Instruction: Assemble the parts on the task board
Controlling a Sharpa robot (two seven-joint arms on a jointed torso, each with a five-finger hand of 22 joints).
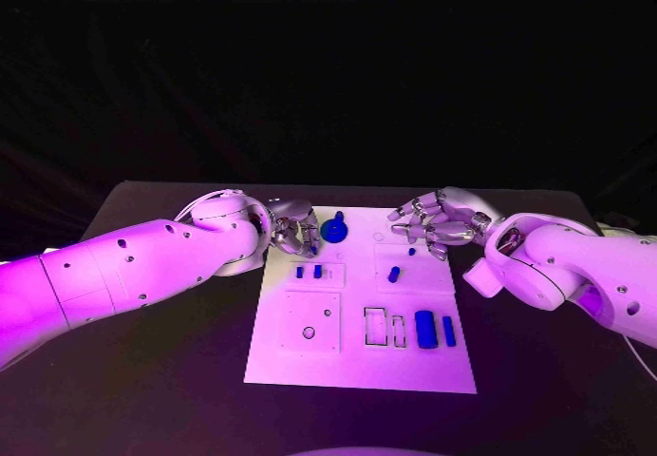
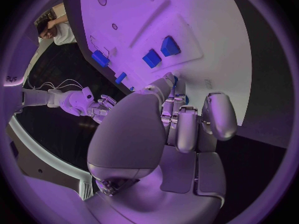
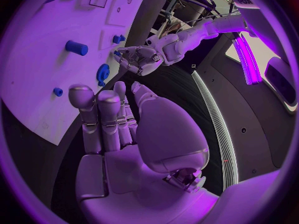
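Silver left hand [image 1: 290,228] fingers curled over task board [image 1: 359,370] edge, right hand [image 1: 439,221] fingers loosely spread, empty

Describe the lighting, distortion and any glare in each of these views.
Head view: purple light tints the task board and both arms, the background stays black, and edges run fairly straight. Left wrist view: fisheye curves the board's edge, and the left hand shows soft highlights. Right wrist view: same curving, the right hand looks glossy, and a bright light strip glares.
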